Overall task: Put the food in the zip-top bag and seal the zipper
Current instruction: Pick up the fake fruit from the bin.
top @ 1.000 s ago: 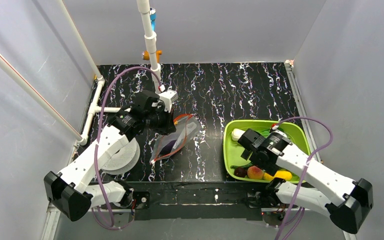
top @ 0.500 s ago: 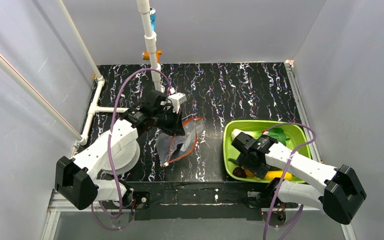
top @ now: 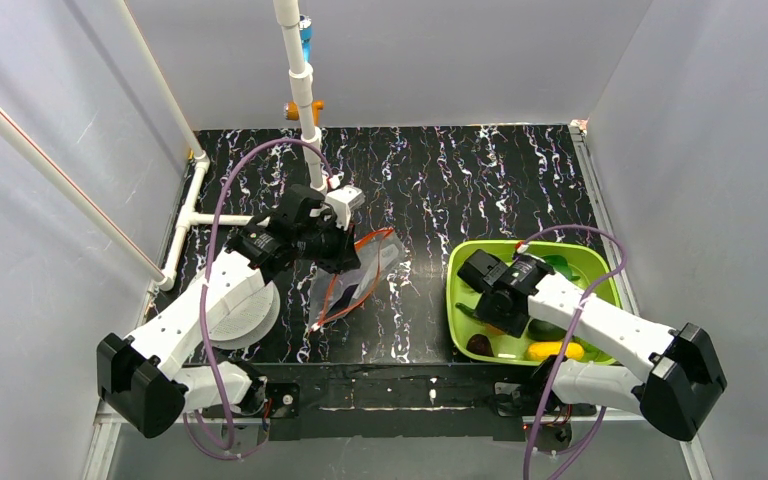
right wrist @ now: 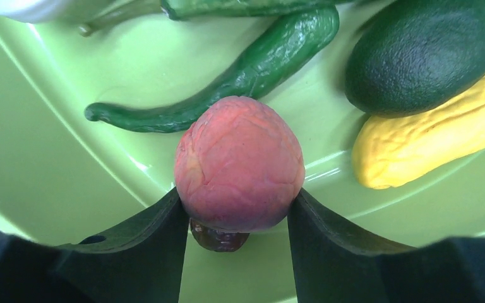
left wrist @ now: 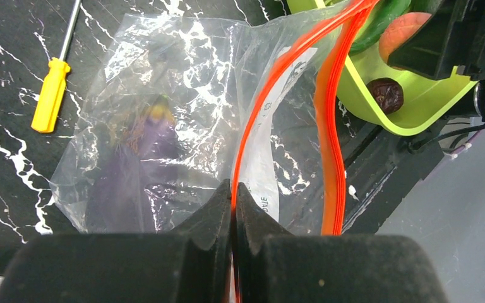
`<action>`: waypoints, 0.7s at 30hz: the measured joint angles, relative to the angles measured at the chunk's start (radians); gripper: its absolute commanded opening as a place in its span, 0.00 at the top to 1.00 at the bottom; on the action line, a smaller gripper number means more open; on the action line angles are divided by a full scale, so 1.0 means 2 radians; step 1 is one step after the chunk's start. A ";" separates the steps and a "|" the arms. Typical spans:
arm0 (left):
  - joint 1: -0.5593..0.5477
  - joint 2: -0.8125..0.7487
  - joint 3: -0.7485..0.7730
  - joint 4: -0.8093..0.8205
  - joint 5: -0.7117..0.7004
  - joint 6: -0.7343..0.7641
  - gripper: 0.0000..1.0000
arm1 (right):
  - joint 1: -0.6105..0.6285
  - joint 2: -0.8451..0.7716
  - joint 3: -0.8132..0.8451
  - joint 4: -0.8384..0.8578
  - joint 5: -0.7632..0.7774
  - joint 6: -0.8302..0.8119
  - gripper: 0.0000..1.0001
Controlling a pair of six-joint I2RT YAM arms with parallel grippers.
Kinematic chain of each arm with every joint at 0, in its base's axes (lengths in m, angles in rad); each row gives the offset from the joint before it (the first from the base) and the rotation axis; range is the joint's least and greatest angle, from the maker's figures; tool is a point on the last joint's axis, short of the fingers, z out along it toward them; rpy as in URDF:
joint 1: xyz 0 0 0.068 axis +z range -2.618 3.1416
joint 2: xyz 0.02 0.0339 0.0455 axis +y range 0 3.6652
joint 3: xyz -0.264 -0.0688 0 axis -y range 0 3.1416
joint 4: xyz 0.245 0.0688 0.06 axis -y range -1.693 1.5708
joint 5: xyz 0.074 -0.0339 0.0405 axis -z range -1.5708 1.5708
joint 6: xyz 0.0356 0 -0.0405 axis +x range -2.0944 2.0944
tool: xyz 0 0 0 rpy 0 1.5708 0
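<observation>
Between fingers of our right gripper (right wrist: 235,199): peach (right wrist: 239,161), pinched on both flanks above green tray (right wrist: 44,139) | left gripper (left wrist: 233,192) clamps zipper (left wrist: 271,88), zip-top bag (left wrist: 164,95) mouth gaping beyond | we'd hold peach's widest girth, lift straight.

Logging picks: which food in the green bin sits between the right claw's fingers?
The orange-pink peach; the green pepper, dark avocado and yellow piece lie beyond it, ungripped.

The zip-top bag (top: 360,275) lies mid-table (top: 460,170) with the eggplant (left wrist: 132,158) inside, the spool (top: 265,312) to its left, and the bin (right wrist: 50,177) holding the peach (right wrist: 239,163) to its right.
</observation>
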 measured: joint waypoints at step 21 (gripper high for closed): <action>0.000 -0.004 -0.007 0.006 -0.009 0.006 1.00 | 0.004 -0.132 0.043 0.254 -0.193 -0.302 0.92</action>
